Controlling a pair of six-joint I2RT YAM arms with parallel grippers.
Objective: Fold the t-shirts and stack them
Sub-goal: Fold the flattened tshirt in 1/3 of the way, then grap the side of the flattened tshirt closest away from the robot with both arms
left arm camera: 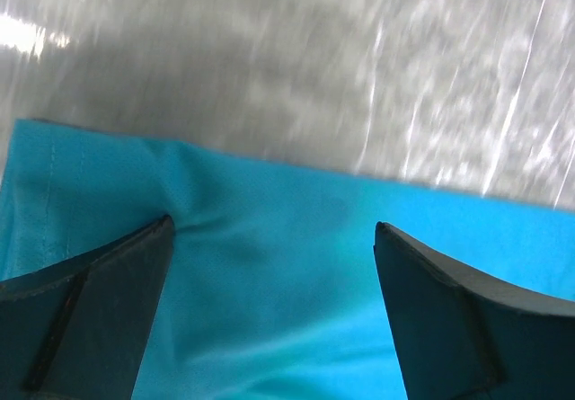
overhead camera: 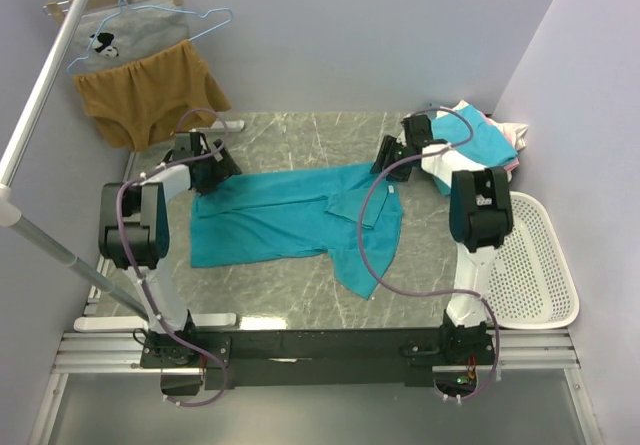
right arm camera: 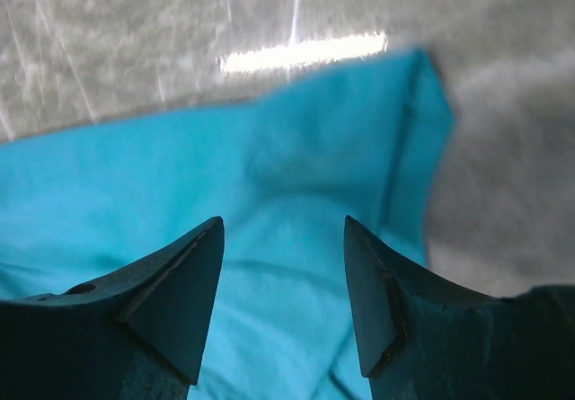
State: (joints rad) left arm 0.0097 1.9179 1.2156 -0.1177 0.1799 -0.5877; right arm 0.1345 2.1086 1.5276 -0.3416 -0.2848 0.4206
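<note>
A teal t-shirt [overhead camera: 290, 217] lies spread across the marble table, one sleeve folded toward the front. My left gripper [overhead camera: 212, 173] is open over the shirt's far left corner; the left wrist view shows the teal cloth [left arm camera: 269, 274] between its spread fingers [left arm camera: 117, 283]. My right gripper [overhead camera: 385, 157] is open over the shirt's far right corner; the right wrist view shows the cloth [right arm camera: 287, 193] between its fingers [right arm camera: 180, 283]. A pile of other t-shirts [overhead camera: 470, 140], turquoise, white and pink, lies at the back right.
A white perforated tray [overhead camera: 535, 265] sits at the right edge. A mustard-brown garment [overhead camera: 150, 90] and a grey printed one [overhead camera: 125, 40] hang on a rack at the back left. A metal pole [overhead camera: 35, 115] slants along the left.
</note>
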